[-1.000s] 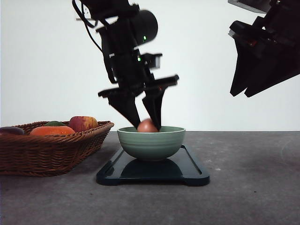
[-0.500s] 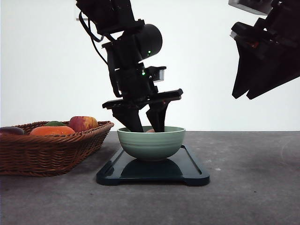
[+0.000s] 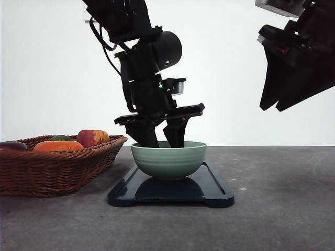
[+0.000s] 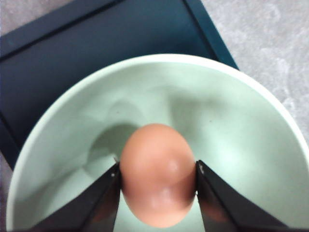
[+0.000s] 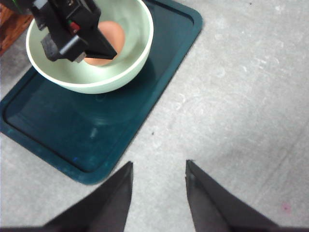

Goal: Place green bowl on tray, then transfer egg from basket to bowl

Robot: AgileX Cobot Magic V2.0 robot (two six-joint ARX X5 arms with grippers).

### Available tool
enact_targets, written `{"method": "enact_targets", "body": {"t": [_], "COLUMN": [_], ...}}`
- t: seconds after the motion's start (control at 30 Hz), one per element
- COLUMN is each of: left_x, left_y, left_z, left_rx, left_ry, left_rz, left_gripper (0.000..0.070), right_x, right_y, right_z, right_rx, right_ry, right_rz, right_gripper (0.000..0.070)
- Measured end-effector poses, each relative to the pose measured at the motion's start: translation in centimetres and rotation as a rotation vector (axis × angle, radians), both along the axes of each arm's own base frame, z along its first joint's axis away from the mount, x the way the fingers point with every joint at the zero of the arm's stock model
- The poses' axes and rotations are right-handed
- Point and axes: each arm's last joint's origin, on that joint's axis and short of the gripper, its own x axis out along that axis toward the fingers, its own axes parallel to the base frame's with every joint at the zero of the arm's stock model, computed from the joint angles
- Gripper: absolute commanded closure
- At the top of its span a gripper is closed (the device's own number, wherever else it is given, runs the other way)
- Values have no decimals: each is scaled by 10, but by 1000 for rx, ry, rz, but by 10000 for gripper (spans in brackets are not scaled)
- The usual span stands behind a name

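Item: egg (image 4: 158,175), brown, smooth, light, brittle. My left gripper (image 4: 158,180) holds it, jaws pinching its widest girth, low inside the green bowl (image 3: 168,159) on the tray (image 3: 209,191), mid-worktop. I would release gently. Right gripper (image 5: 158,186): raised, jaws apart, empty.

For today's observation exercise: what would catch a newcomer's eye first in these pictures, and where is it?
First, the brown egg pinched between the left gripper's black fingers, lowered inside the pale sage-green ceramic bowl. The bowl sits on the glossy dark teal rectangular tray at the middle of the grey table. At the table's left, the brown woven wicker basket holds fruit, and the right gripper hangs open, high on the right.
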Motion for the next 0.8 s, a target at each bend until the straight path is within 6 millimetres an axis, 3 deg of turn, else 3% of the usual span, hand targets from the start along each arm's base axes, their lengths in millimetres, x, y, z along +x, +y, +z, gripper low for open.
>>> {"method": "enact_targets", "body": {"t": [0.2, 0.37, 0.5, 0.67, 0.8], "left_x": [1, 1, 1, 4, -2], "left_y": [-1, -1, -1, -3, 1], "left_z": [0, -1, 0, 22, 56], "left_rx": [-2, 2, 17, 7, -30], "left_ry": [-3, 3, 24, 10, -36], "left_rz": [0, 1, 1, 1, 4], "left_gripper": [455, 255, 228, 229, 233], "right_x": [-1, -2, -2, -2, -2], "right_y": [-1, -1, -1, -1, -1], "right_z": [-1, -2, -2, -2, -2], "right_rx": [-9, -13, -13, -13, -13], "right_ry": [17, 25, 24, 24, 25], "right_rz": [0, 0, 0, 0, 0], "right_gripper": [486, 486, 486, 486, 486]}}
